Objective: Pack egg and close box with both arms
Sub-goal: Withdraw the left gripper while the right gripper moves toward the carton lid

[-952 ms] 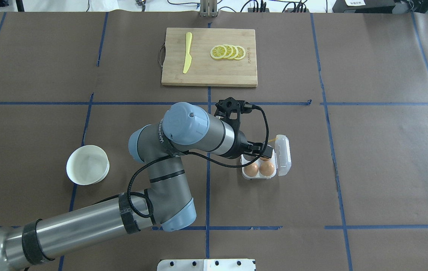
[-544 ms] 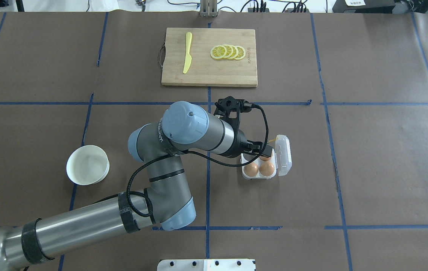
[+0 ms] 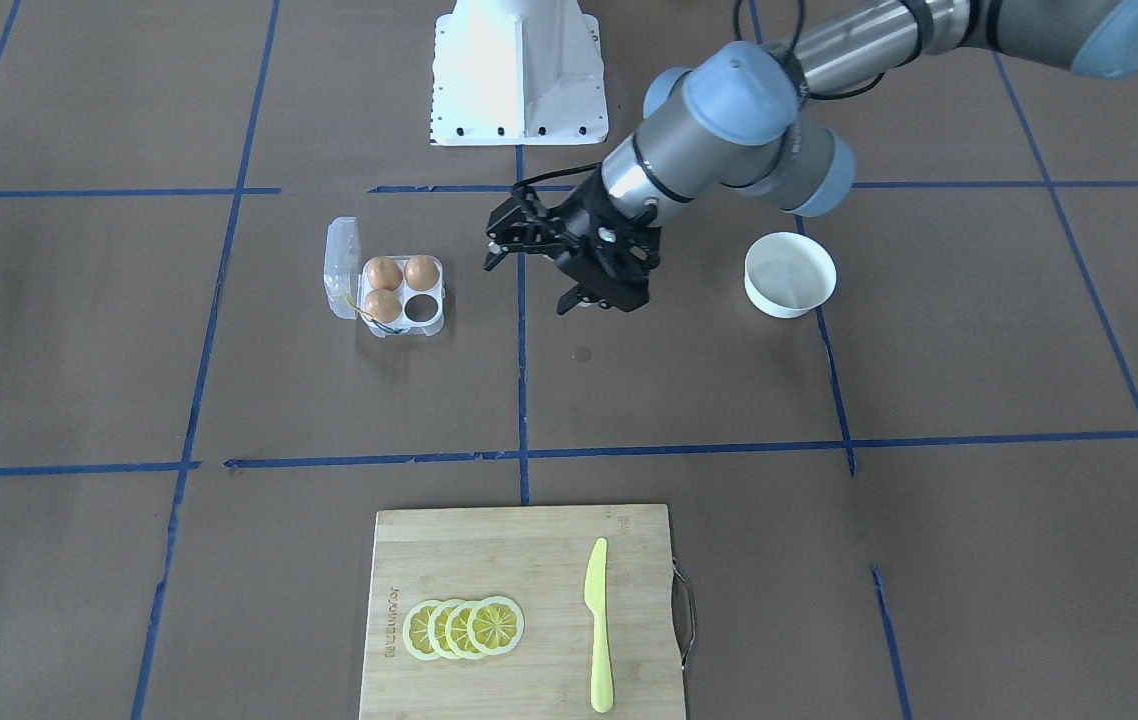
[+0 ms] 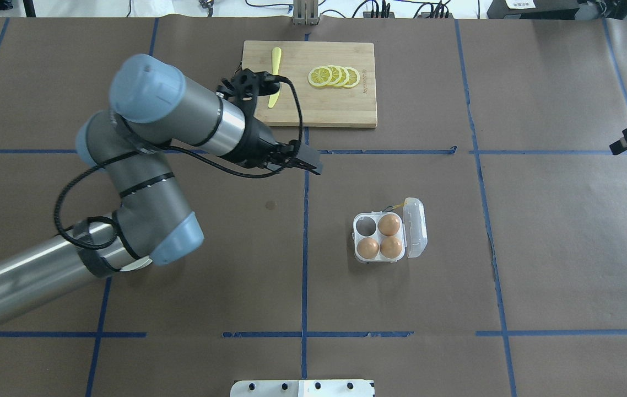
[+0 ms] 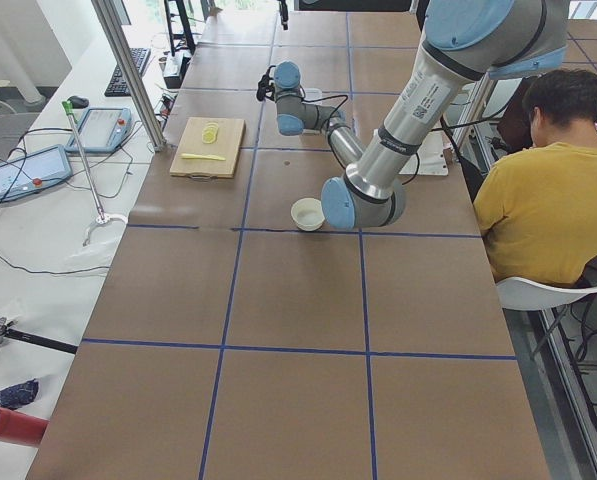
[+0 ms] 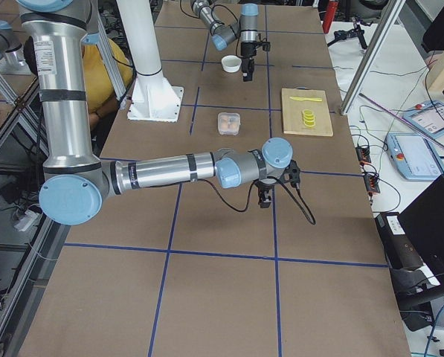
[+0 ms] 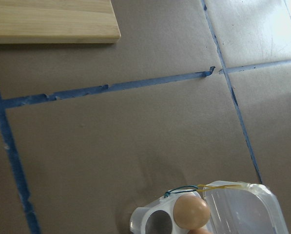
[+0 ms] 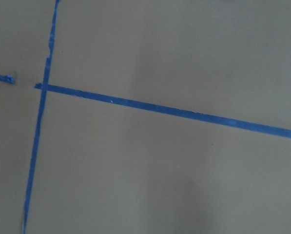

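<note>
The clear plastic box [image 4: 355, 238] sits on the brown-papered surface [image 4: 539, 248], its hinged lid [image 4: 416, 227] swung open on the robot's right side and a bit of yellow string [image 4: 399, 205] at its far edge. Three of its four cells are filled: the far egg [image 4: 389, 224] lies beside the lid, and the near-left egg [image 4: 368, 248] and near-right egg [image 4: 391, 247] fill the near row. The far cell away from the lid is the empty cell [image 4: 366, 225]. The left gripper [image 4: 312, 165] hangs above the surface, well apart from the box, on the side of the white bowl [image 3: 779, 305] (the bowl holds nothing). Its fingers are spread wide open. The right gripper [image 6: 265, 202] points down over bare paper far off to the robot's right, and its state cannot be told. On the wooden cutting board [image 4: 313, 107] lie lemon slices [image 4: 334, 76] and a yellow knife [image 4: 275, 59].
</note>
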`<state>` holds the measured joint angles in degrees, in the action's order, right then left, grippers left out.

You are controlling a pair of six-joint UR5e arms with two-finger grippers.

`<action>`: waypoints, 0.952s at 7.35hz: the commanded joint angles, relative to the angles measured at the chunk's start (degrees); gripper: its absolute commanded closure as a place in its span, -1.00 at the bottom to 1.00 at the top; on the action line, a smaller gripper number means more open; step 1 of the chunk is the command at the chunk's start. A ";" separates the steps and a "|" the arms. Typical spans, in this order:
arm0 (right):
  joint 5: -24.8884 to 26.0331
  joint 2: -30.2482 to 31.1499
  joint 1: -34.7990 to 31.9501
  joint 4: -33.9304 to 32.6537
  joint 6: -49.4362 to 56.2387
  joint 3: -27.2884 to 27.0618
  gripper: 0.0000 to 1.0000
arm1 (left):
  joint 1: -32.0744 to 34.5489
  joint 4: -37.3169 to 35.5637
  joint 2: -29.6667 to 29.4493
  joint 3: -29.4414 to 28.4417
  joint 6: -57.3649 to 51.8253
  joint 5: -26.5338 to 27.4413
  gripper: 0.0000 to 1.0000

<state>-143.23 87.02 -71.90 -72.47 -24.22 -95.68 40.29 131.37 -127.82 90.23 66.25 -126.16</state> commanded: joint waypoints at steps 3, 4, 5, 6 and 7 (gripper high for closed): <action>28.69 -1.93 32.17 25.80 -45.68 -7.12 -1.00 | 19.35 0.12 10.82 5.13 -11.03 -17.78 -0.98; 37.33 -4.82 39.14 25.28 -50.53 -8.20 -1.00 | 21.83 0.12 12.05 5.13 -13.06 -19.37 -0.98; 40.11 -14.24 42.95 16.75 -56.06 -8.04 -1.00 | 23.16 0.12 13.63 4.95 -15.95 -19.82 -0.98; 40.75 -25.13 46.56 -0.05 -58.55 -7.86 -1.00 | 23.26 0.12 14.60 4.95 -17.54 -19.83 -0.98; 42.84 -28.80 46.50 -8.65 -58.49 -10.12 -1.00 | 24.48 0.12 14.88 4.95 -17.56 -19.83 -0.98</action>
<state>-103.02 65.73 -27.38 -68.20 -81.01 -104.06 63.53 131.49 -113.66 95.21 49.58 -145.83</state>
